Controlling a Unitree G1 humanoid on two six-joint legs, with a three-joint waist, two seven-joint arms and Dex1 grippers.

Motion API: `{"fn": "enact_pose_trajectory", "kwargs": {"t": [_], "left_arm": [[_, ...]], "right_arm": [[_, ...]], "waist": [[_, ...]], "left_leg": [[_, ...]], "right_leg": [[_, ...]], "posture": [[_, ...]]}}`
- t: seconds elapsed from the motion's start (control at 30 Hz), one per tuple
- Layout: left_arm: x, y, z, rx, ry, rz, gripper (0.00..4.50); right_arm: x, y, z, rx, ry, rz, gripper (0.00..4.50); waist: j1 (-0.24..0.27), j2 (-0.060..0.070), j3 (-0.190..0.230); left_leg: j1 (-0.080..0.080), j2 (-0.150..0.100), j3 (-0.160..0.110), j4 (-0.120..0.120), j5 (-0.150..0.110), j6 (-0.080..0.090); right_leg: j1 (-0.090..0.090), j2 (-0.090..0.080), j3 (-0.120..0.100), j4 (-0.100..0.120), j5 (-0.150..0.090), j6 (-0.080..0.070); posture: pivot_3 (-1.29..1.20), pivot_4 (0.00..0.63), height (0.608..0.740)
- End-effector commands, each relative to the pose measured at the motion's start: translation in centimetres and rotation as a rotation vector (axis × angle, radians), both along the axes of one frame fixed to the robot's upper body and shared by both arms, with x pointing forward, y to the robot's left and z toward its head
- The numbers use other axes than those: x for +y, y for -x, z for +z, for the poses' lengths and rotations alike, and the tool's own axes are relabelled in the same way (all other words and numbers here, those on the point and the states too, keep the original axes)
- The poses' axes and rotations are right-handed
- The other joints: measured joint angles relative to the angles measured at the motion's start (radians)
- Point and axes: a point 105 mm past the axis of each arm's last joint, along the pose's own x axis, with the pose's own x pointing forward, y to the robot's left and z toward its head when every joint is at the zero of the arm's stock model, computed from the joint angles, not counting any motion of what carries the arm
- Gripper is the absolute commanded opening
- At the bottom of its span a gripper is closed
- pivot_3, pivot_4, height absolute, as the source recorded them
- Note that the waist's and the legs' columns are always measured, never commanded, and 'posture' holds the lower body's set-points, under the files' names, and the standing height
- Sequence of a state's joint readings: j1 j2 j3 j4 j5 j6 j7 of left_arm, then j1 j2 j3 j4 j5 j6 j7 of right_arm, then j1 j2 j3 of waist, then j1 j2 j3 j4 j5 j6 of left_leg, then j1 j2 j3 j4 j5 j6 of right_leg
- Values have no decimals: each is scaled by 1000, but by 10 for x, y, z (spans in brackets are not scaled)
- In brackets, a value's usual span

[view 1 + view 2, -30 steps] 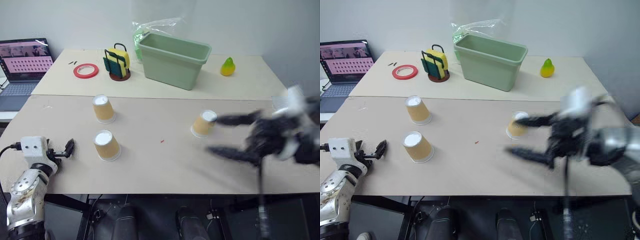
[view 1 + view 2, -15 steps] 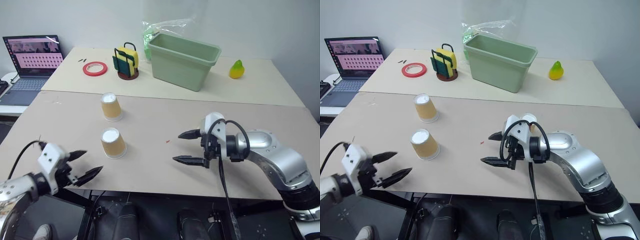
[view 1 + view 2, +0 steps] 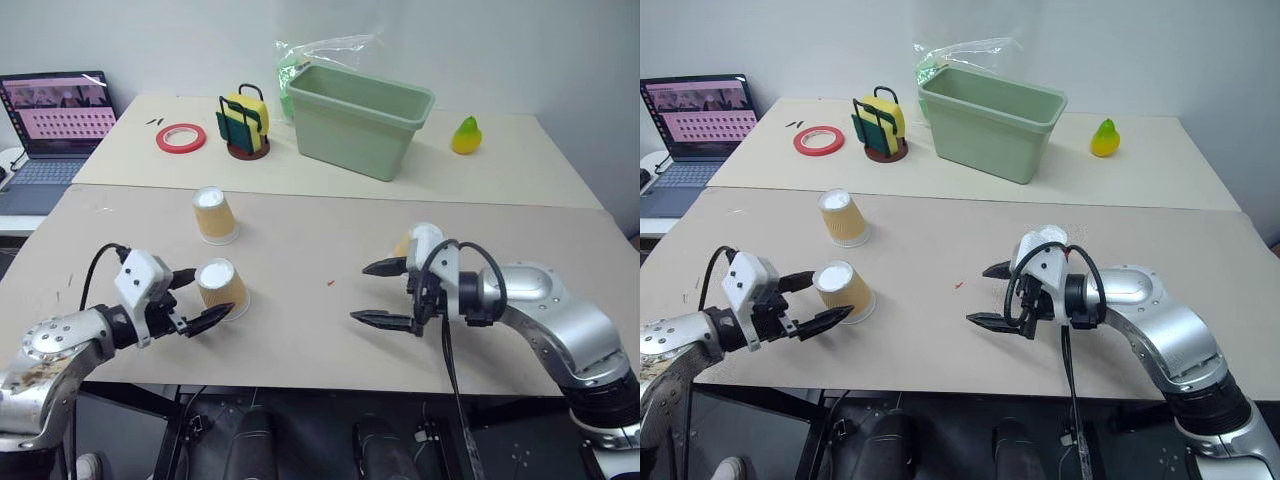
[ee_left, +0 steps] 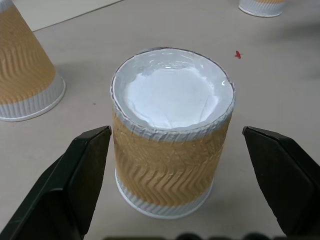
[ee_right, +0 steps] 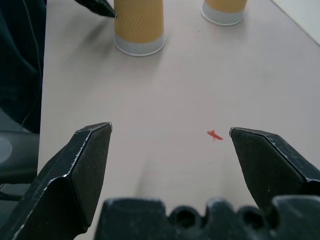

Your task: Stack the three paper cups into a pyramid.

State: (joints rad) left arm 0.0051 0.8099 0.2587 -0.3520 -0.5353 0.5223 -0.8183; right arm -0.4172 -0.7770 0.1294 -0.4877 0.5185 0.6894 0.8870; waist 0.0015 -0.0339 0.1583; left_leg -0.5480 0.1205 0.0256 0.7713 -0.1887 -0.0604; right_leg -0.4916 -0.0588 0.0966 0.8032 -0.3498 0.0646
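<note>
Left gripper (image 3: 200, 297): at the near left of the table (image 3: 300, 330), jaws wide, 1 finger on each side of the nearest cup without touching it.
Near cup (image 3: 221, 287): upside down, white base up, standing between the left gripper's fingers; in the left wrist view (image 4: 172, 160) there is a gap on both sides.
Right gripper (image 3: 383, 294): near the table's middle right, pointing toward the robot's left, jaws wide and holding nothing.
Red mark (image 5: 214, 135): small speck on the table between the 2 grippers.
Right cup (image 3: 408, 243): mostly hidden behind the right gripper's wrist, probably upside down like the others.
Far cup (image 3: 213, 214): upside down, apart from the near cup, farther back on the left.
Pyramid: not built; all 3 cups stand singly on the table.
Back table: red tape roll (image 3: 181, 137), sponge holder (image 3: 242, 125), green tub (image 3: 358, 118), plastic bag (image 3: 310, 55), yellow pear (image 3: 462, 135).
Far left: open laptop (image 3: 50, 115).
</note>
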Motion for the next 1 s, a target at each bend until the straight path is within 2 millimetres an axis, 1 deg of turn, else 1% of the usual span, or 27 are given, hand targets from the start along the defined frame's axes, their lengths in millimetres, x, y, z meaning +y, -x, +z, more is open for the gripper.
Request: {"fn": "enact_pose_trajectory", "kwargs": {"t": [0.03,0.27,0.3,0.37,0.4,0.43,0.63,0.67,0.7,0.77,0.83,0.87,0.9,1.0], "left_arm": [[-5,-10,7,-57,2,-11,4500],[-14,-18,12,-84,27,-35,4500],[-14,-19,12,-83,29,-35,3983],[-15,-20,11,-80,22,-36,3559],[-15,-21,11,-81,19,-40,3115],[-16,-21,11,-82,16,-44,2928],[-28,-26,19,-106,18,-97,2928],[-35,-28,22,-116,22,-124,2928],[-47,-31,26,-133,35,-163,2928],[-76,-37,36,-164,75,-256,2928],[-95,-41,38,-174,99,-316,2928],[-102,-42,38,-175,107,-339,2928],[-113,-43,36,-178,108,-376,2928],[-141,-49,25,-169,121,-450,2928]], "right_arm": [[-5,2,16,-57,-16,-26,4432],[-6,2,13,-50,-12,-48,4432],[-6,2,13,-52,-12,-53,4500],[-6,0,13,-54,-14,-62,4500],[-6,0,14,-55,-14,-65,4500],[-7,1,14,-55,-15,-67,4500],[-8,-1,13,-56,-10,-87,4500],[-9,-2,13,-57,-10,-92,4500],[-9,-3,13,-59,-11,-98,4500],[-10,-5,13,-64,-12,-112,4500],[-11,-6,14,-69,-11,-121,4500],[-11,-7,14,-71,-10,-124,4500],[-11,-7,14,-73,-10,-128,4500],[-12,-5,16,-76,-12,-137,4500]], "waist": [[2,0,0],[2,0,0],[2,0,0],[2,0,0],[2,0,0],[2,0,0],[4,0,0],[7,0,0],[9,0,0],[17,0,0],[23,0,0],[23,0,0],[22,0,0],[13,1,0]], "left_leg": [[0,0,0,0,0,0],[-1,0,0,0,0,0],[-1,0,0,0,0,0],[-1,0,0,0,0,0],[-1,0,0,0,0,0],[-1,0,0,0,0,0],[-1,0,0,0,0,0],[-1,0,0,0,0,0],[-1,0,0,0,0,0],[-1,0,0,0,0,0],[-1,-1,0,1,0,1],[-2,-1,0,1,0,1],[-2,-1,-1,2,0,1],[-2,-1,-1,1,1,1]], "right_leg": [[0,0,0,0,0,0],[2,0,0,0,2,3],[2,0,0,0,3,6],[2,0,0,0,3,6],[2,0,0,0,3,6],[2,0,0,0,3,6],[2,0,0,0,3,6],[2,0,0,0,3,6],[2,0,0,0,3,6],[2,0,0,0,3,6],[2,0,0,0,3,7],[3,0,0,0,3,7],[5,0,0,0,4,7],[4,1,0,0,4,8]], "posture": [[0,150,656],[0,150,656],[0,150,656],[0,150,656],[0,150,656],[0,150,656],[0,150,656],[0,150,656],[0,150,656],[0,150,656],[0,150,656],[0,150,656],[0,150,656],[0,150,656]]}}
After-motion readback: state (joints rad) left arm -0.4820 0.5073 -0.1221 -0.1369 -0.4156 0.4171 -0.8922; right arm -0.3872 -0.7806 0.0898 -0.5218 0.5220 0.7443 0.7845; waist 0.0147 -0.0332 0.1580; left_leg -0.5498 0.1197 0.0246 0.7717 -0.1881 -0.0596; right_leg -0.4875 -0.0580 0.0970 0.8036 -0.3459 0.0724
